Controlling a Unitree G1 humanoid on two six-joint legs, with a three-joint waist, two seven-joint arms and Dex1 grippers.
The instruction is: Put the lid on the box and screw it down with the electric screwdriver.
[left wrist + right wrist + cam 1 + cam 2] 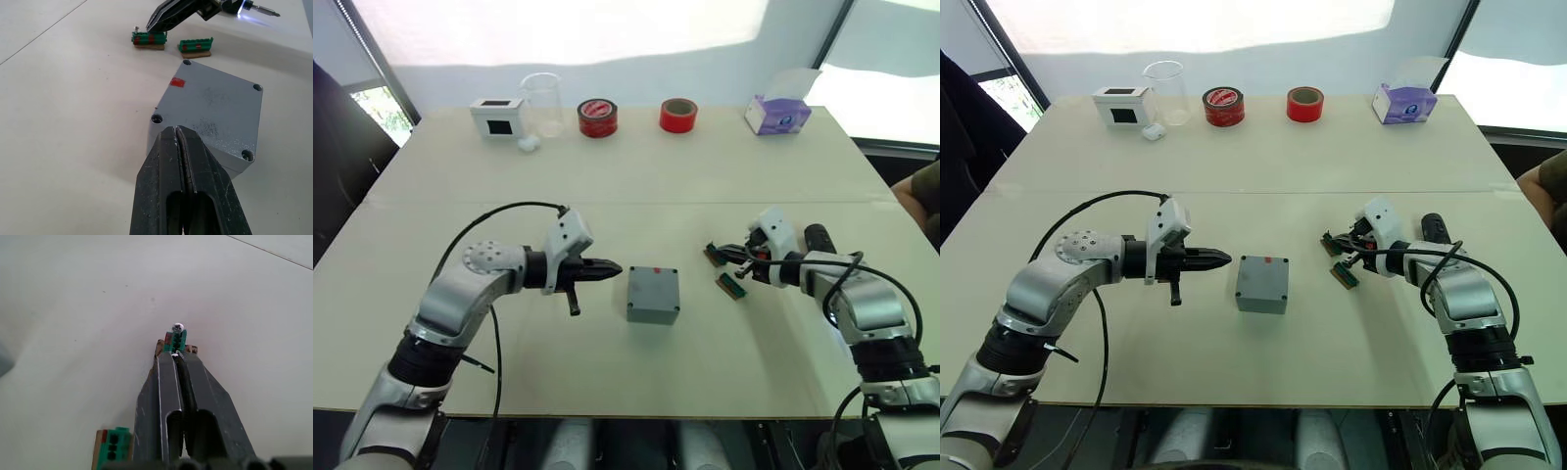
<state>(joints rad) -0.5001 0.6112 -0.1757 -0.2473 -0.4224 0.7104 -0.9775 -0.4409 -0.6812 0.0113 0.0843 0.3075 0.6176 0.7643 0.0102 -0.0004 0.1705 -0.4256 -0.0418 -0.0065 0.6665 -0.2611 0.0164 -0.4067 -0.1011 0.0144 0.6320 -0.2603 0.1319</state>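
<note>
Lid looks seated on the box already. Our left gripper is pinched closed and empty. Right gripper is closed at a screw strip, so screwing's still ahead.

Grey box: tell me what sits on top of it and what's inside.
The lid already sits on the box, flat side up, with a red mark and corner screw holes. Nothing else rests on it. The inside is covered by the lid, so it cannot be seen.

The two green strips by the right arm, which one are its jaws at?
The strip farther from the robot: the right gripper has its tip at it, and a small screw stands on it. The nearer strip lies apart.
</note>
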